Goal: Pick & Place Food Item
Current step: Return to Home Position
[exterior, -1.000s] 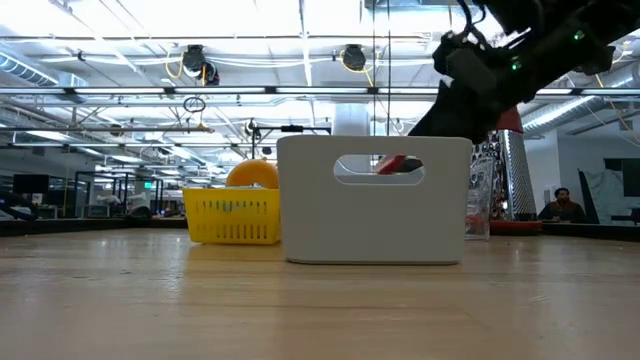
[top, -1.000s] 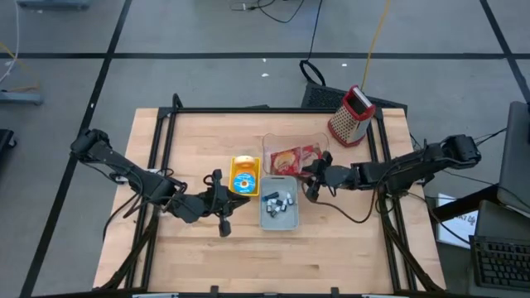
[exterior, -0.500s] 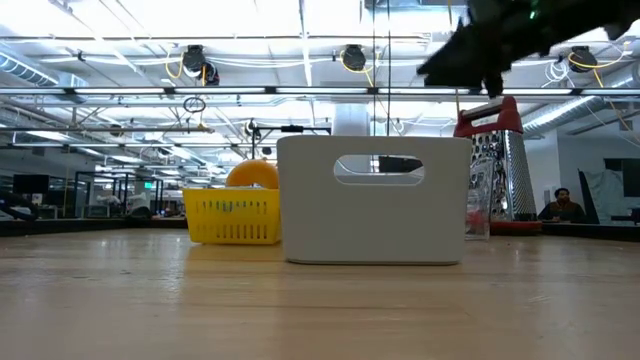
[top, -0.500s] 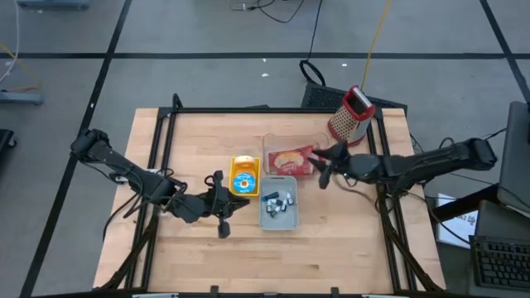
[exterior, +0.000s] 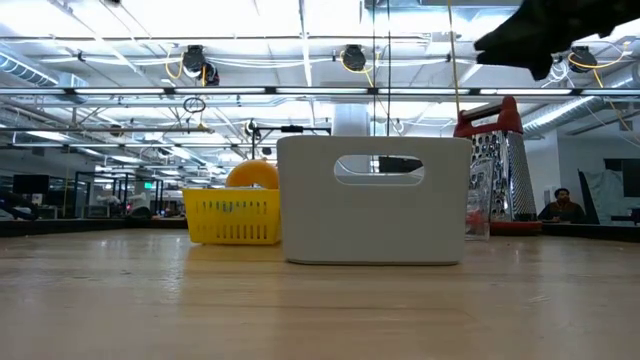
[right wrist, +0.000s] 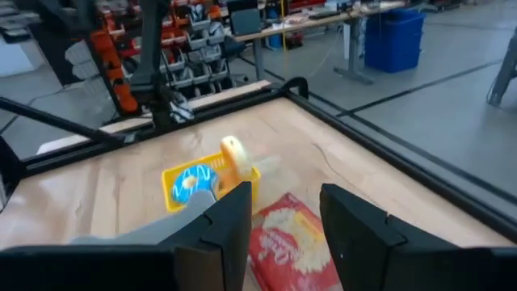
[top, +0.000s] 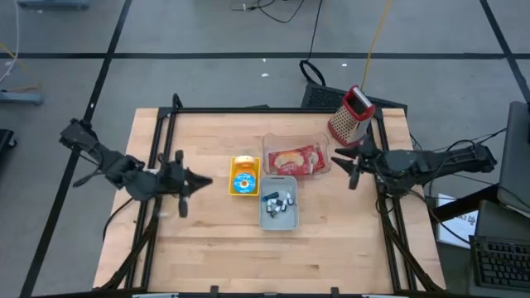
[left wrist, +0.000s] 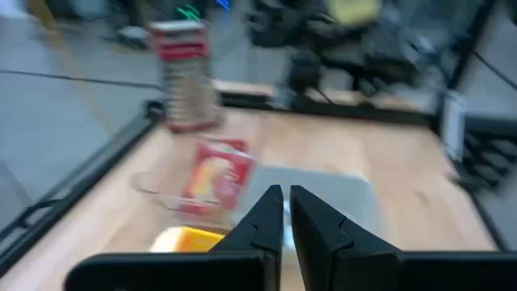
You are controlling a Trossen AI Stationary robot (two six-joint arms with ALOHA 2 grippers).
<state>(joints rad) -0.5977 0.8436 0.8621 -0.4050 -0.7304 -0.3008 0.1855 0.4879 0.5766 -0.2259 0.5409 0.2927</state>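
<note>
A red food packet (top: 292, 159) lies flat in a clear tray (top: 319, 139) at the table's middle; it also shows in the right wrist view (right wrist: 287, 236) and the left wrist view (left wrist: 216, 173). My right gripper (top: 349, 163) hovers open just right of the tray, above the table, with nothing between its fingers (right wrist: 283, 214). My left gripper (top: 187, 180) is shut and empty, left of the yellow basket (top: 244, 175), fingertips together (left wrist: 287, 212).
The yellow basket holds a blue and orange item. A grey bin (top: 279, 203) with several small pieces stands in front of the tray and shows large in the low view (exterior: 375, 200). A red-topped grater (top: 351, 116) stands at the far right, by the black frame rail (top: 381, 141).
My right gripper has risen and drawn back from the clear tray toward the table's right edge, still open. My left gripper, still shut, has pulled away from the yellow basket toward the left edge. The red packet stays in the tray.
</note>
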